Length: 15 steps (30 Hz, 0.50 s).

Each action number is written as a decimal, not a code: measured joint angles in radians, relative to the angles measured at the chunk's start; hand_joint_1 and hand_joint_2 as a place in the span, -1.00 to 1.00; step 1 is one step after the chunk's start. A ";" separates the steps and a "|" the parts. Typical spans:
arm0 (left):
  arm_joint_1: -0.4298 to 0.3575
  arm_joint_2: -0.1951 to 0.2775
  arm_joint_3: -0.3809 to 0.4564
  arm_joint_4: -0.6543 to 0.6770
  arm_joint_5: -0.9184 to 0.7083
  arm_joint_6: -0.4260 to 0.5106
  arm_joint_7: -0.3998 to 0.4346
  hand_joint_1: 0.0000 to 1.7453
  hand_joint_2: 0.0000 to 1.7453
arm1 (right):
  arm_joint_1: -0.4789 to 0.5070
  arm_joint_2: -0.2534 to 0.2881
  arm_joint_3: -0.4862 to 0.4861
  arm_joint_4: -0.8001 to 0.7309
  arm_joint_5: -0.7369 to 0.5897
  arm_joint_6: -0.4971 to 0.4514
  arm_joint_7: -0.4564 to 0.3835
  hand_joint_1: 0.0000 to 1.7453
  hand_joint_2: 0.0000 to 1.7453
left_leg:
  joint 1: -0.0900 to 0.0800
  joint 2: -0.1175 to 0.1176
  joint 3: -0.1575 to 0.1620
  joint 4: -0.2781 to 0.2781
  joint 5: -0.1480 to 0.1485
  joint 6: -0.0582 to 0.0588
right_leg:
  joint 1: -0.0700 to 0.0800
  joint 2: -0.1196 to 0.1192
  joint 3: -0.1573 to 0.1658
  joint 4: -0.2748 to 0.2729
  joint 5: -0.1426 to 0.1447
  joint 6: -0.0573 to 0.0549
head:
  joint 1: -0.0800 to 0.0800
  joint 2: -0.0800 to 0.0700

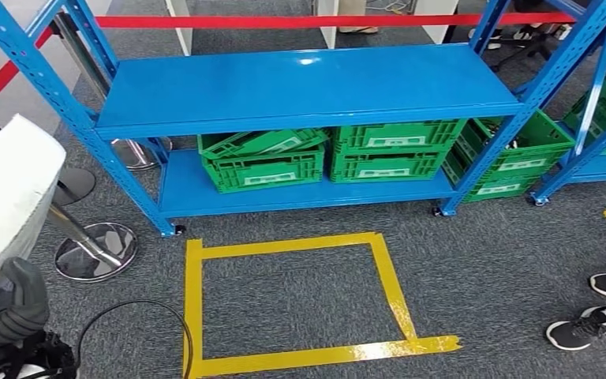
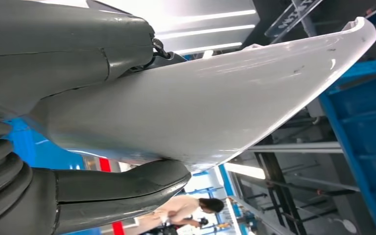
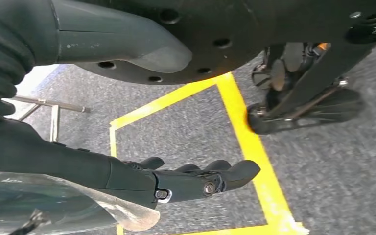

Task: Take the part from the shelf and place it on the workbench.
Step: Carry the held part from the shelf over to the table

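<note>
The part (image 1: 4, 197) is a large white curved shell at the left edge of the head view. My left hand (image 1: 8, 308) grips its lower end from below. In the left wrist view the white part (image 2: 200, 103) lies clamped between the thumb and the fingers of my left hand (image 2: 44, 196). The blue shelf (image 1: 308, 83) stands ahead with a bare upper board. My right hand (image 3: 176, 181) hangs over the grey carpet, its fingers stretched out and holding nothing.
Green crates (image 1: 262, 162) fill the shelf's lower board, with more (image 1: 513, 154) on the floor to the right. A yellow tape square (image 1: 193, 300) marks the carpet in front. A chrome stanchion base (image 1: 95, 251) stands left, and a person's black shoes (image 1: 592, 324) right.
</note>
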 joint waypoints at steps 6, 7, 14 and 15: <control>-0.001 0.000 0.000 0.000 0.000 0.000 0.000 1.00 1.00 | -0.005 0.000 0.000 0.000 0.000 0.000 -0.001 -1.00 1.00 | -0.001 0.000 -0.068 0.050 0.028 -0.024 | 0.002 0.004 0.208 -0.276 0.053 -0.008 | -0.001 0.000; -0.002 0.000 0.000 0.000 0.000 0.000 0.000 1.00 1.00 | -0.004 0.000 0.000 0.000 0.000 0.000 -0.001 -1.00 1.00 | -0.001 0.000 -0.072 0.050 0.037 -0.031 | 0.004 0.005 0.208 -0.284 0.055 -0.015 | -0.002 0.000; -0.001 0.002 -0.001 0.000 0.001 0.000 0.000 1.00 1.00 | -0.004 0.001 0.000 0.000 0.000 0.000 0.000 -1.00 1.00 | 0.007 -0.010 -0.130 0.292 -0.163 -0.062 | 0.005 -0.005 0.122 -0.287 0.128 -0.067 | -0.012 0.000; -0.001 0.002 -0.002 0.000 0.001 0.000 0.000 1.00 1.00 | -0.004 0.001 0.000 0.000 0.000 0.000 0.000 -1.00 1.00 | 0.006 -0.010 -0.121 0.322 -0.159 -0.061 | 0.008 -0.006 0.105 -0.284 0.139 -0.067 | -0.013 0.000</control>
